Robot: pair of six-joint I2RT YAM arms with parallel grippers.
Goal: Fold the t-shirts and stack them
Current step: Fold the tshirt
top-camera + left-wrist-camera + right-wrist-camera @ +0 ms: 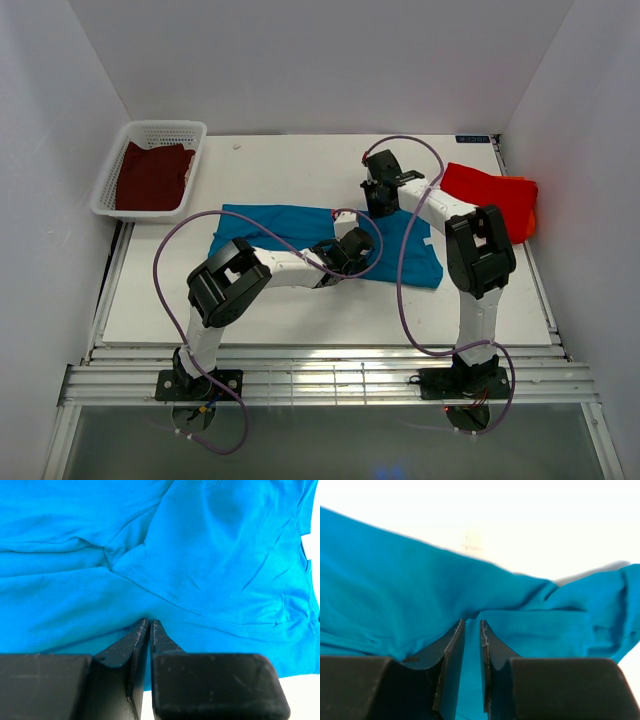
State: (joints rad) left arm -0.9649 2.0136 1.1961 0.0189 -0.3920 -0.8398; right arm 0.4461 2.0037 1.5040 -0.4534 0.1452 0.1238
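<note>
Both nearly closed over cloth, I note: left gripper (340, 252) pinches the teal shirt (270, 228) near its lower edge, right gripper (383, 193) is just above its upper edge; shirt lies mid-frame, long axis left-right.

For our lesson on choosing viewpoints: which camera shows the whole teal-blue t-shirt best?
The top external view: the teal-blue t-shirt lies spread across the table, its outline almost wholly visible. Each wrist view shows only a close, wrinkled patch of the cloth.
</note>
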